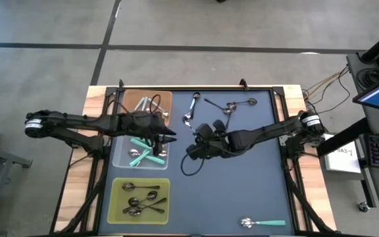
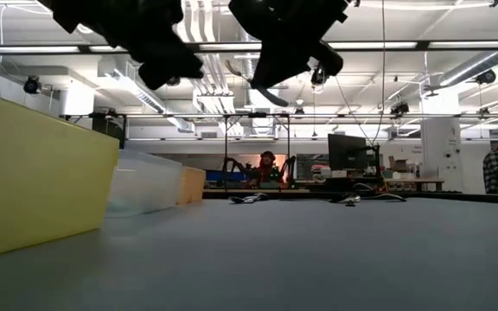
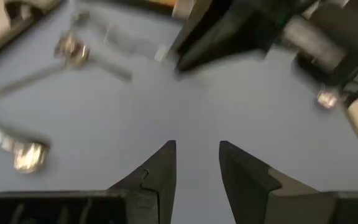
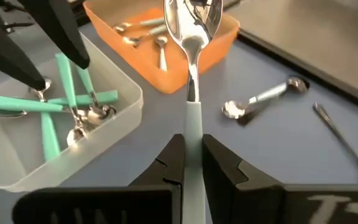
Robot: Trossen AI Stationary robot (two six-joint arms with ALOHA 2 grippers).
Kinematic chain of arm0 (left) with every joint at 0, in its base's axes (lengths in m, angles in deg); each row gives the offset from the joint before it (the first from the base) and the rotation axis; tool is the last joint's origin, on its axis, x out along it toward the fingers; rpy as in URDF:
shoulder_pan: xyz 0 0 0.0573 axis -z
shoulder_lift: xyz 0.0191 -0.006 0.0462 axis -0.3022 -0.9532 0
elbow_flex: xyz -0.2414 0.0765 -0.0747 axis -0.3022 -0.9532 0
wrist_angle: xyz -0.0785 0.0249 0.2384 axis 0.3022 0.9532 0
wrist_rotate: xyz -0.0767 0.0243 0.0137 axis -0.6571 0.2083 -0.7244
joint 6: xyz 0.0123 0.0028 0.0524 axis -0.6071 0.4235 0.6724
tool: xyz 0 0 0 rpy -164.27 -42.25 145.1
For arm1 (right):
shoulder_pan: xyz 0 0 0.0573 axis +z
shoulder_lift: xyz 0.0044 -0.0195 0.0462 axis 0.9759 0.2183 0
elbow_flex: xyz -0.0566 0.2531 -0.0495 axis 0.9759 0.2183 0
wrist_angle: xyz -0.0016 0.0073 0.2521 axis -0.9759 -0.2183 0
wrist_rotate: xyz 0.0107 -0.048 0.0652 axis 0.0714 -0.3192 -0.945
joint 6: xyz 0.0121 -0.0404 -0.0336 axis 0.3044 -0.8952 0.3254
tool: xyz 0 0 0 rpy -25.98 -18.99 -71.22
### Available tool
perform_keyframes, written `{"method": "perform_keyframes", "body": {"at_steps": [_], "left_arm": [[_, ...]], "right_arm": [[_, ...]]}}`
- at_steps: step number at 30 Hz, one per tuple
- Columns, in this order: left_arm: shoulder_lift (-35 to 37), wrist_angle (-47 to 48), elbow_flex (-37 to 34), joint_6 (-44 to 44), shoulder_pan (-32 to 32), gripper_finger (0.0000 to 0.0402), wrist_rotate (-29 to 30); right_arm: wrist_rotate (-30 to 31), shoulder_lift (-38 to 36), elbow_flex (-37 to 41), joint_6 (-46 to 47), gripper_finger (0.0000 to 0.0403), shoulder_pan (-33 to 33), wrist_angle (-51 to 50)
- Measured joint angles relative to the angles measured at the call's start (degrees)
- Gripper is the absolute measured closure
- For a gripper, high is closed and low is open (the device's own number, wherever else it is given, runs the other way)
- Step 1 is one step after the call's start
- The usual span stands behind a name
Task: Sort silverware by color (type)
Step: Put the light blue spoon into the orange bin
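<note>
My right gripper [image 4: 192, 163] is shut on a white-handled spoon [image 4: 193, 74], lifted over the mat's middle beside the clear tray [image 4: 126, 102]. That tray holds several teal-handled spoons [image 4: 61, 102]. My left gripper [image 3: 197, 163] hovers open over the clear tray's right edge [image 1: 165, 153] with nothing between its fingers. The orange tray [image 1: 131, 100] holds silver spoons and the yellow-green tray [image 1: 116, 197] holds plain metal ones. Loose spoons lie flat at the far middle [image 1: 191, 108], [image 1: 229, 105]. One teal-handled spoon [image 1: 263, 224] lies near the front right. My right gripper pinches the spoon's white handle [image 4: 193, 134] between its two fingers, which lie along the handle. The fingers slant down toward the table's far left. The spoon is lifted clear and sticks out ahead of the fingertips, its silver bowl [image 4: 193, 18] leading toward the orange tray.
The three trays stand in a column along the mat's left side. Both grippers hang close together over the mat's middle [image 1: 183, 139]. A silver spoon [image 4: 263, 99] lies on the mat just beyond the held one. Wooden table edges frame the dark mat.
</note>
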Motion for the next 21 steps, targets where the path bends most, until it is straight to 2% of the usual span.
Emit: {"method": "perform_keyframes", "body": {"at_steps": [7,15,21], "left_arm": [[-0.7,-10.0,-0.3,1.3,-1.2,0.0297,0.7],[-1.5,-10.6,-0.1,0.2,-4.8,0.0294,0.8],[-1.4,-13.3,-0.1,-0.1,-6.3,0.0294,0.3]], "right_arm": [[1.3,0.0,0.2,-12.0,0.0380,-0.3,6.1],[1.4,0.0,0.2,-23.4,0.0380,-0.6,15.0],[1.4,0.0,0.2,-25.0,0.0380,-1.2,15.8]]}}
